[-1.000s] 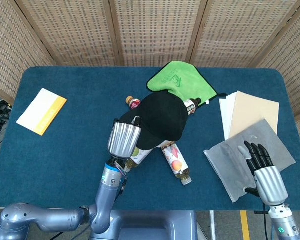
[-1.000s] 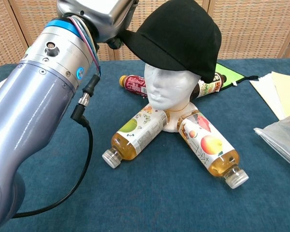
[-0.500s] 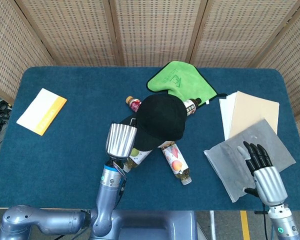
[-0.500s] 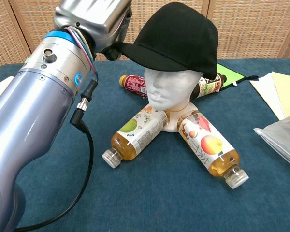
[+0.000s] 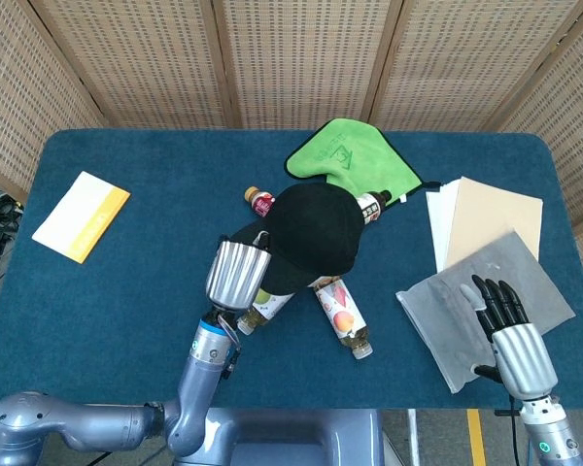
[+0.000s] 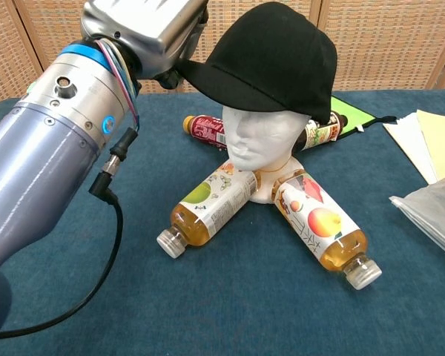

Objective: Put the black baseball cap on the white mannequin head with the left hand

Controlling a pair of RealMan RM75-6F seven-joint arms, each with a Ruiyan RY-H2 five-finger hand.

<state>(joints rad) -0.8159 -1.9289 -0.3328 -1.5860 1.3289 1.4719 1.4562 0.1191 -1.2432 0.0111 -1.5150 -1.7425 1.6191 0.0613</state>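
- L arm up from near edge of table, forearm rising twd centre; black cable looped off wrist connector, coloured wires showing at wrist in chest view.
- Left hand (image 5: 239,275) raised, silver back facing head cam, at cap (image 5: 311,233) brim; in chest view (image 6: 144,33) fingers hidden behind brim, grip not readable.
- Right hand (image 5: 510,330) raised over near right corner of table, palm down, dark fingers straight and slightly apart, holding nothing.

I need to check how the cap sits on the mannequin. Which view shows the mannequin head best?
The chest view: the white mannequin head faces it, face visible beneath the black baseball cap. From the head view, the cap hides it entirely.
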